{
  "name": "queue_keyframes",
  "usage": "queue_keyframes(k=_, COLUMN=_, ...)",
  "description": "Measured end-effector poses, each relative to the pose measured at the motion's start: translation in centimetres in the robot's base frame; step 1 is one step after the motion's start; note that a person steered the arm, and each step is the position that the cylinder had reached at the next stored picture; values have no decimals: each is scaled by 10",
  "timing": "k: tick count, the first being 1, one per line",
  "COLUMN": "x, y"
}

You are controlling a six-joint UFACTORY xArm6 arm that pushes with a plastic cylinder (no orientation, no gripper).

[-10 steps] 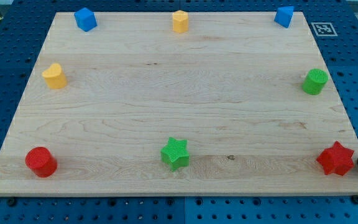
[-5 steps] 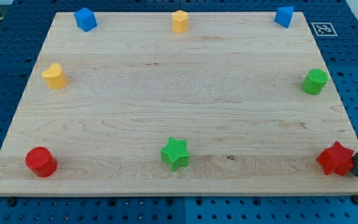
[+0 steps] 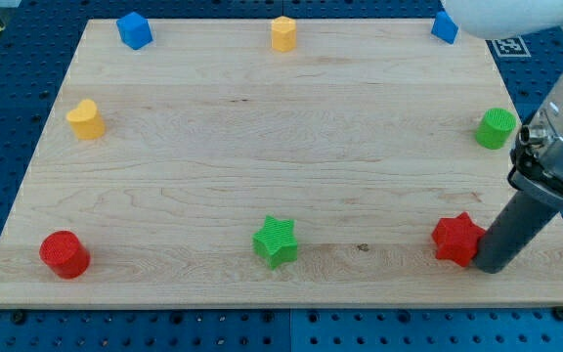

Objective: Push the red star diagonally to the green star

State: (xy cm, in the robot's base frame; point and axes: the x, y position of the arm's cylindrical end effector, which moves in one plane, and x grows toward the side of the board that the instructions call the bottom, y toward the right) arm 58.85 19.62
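Wooden board [image 3: 262, 176] with my tip [image 3: 489, 266] set against the right-hand side of the red star [image 3: 457, 239], near the board's bottom right corner. The arm ends in a plain rod with no jaws to open or close, so it grips nothing; it bears on the red star from the view's right, apparently in contact. The green star [image 3: 276, 241] lies well apart to the view's left, at almost the same height in the view, so the line from tip through red star points roughly at it, with bare board between the two. Other blocks stand off this line: a red cylinder [image 3: 64, 254] at bottom left, a green cylinder [image 3: 496, 128] at the right edge, a yellow block [image 3: 86, 119] at left, a yellow block [image 3: 282, 33] at top centre, a blue cube [image 3: 134, 29] at top left. A blue block [image 3: 444, 26] at top right is partly hidden by the arm's pale housing, which also covers the board's right margin.
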Motion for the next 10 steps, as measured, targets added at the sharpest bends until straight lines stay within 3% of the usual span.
queue_keyframes(k=4, x=-53, y=-44)
queue_keyframes(k=6, x=-37, y=-36)
queue_keyframes(k=8, x=-20, y=-69)
queue_keyframes(k=10, x=-31, y=-77)
